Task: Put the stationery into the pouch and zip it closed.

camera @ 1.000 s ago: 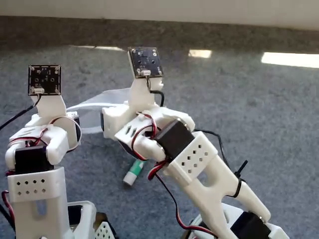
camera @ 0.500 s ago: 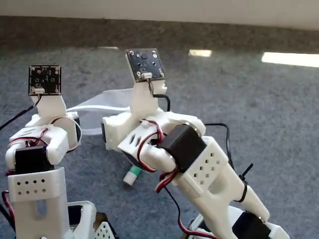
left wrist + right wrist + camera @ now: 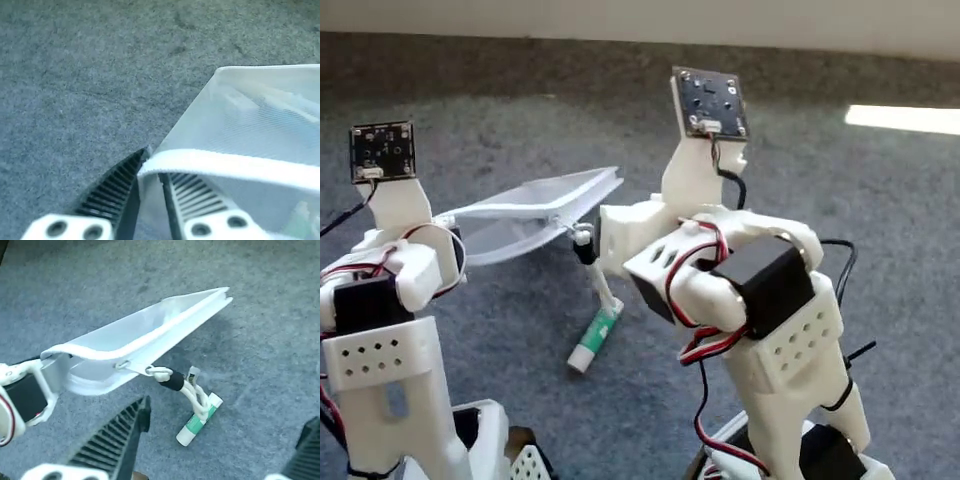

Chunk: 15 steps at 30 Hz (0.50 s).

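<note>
Your left gripper [image 3: 150, 162] is clamped on the zip band at one end of the translucent white mesh pouch [image 3: 535, 215]. It holds the pouch off the grey carpet [image 3: 840, 200] at left-centre of the high view, with the free end tilted up toward the middle. Your right gripper [image 3: 227, 420] has its fingers spread wide with nothing between them. It hangs over the green-and-white glue stick [image 3: 592, 340], which lies on the carpet at lower centre, beneath the pouch's raised end. The white zip-pull cord [image 3: 598, 275] dangles from the band and ends just beside the stick's upper end; I cannot tell whether it touches.

That cord is your main hazard. If you come straight down on the stick, a finger could snag the cord and drag the pouch, or you could pinch cord and stick together. The stick is round, so an off-centre close may roll it away across the carpet. The pouch hangs from a single pinch on a thin band, and a tug from the cord or a push while loading could slip it out of the left fingers. I cannot judge how wide the mouth gapes — if it is narrow, the stick may catch on the band and drop back to the carpet.

I count one pouch, one zip-pull cord, one glue stick on the carpet and two arms. Pale shapes show through the mesh, but I cannot tell what they are or how many.
</note>
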Each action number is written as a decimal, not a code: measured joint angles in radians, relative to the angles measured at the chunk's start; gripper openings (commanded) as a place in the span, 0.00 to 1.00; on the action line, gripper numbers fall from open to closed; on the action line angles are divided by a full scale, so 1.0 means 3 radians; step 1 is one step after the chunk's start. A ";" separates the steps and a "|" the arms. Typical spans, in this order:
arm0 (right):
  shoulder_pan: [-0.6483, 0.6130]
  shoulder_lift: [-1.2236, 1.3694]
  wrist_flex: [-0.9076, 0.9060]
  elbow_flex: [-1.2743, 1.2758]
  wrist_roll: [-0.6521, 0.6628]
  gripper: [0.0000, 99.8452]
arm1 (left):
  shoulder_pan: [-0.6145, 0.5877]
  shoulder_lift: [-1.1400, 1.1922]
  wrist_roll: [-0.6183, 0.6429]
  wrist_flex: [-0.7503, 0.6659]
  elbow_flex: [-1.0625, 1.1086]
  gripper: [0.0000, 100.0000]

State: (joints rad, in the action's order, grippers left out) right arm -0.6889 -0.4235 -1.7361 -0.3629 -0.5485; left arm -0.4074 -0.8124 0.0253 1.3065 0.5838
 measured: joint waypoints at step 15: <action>0.0056 0.0000 0.0286 0.1013 0.0010 0.42 | -0.0491 0.0015 -0.0015 0.0235 -0.0286 0.00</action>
State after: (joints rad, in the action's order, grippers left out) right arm -0.6720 -0.4235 -1.6502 -0.0591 -0.5455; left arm -0.5547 -0.8078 0.0207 1.3771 0.4979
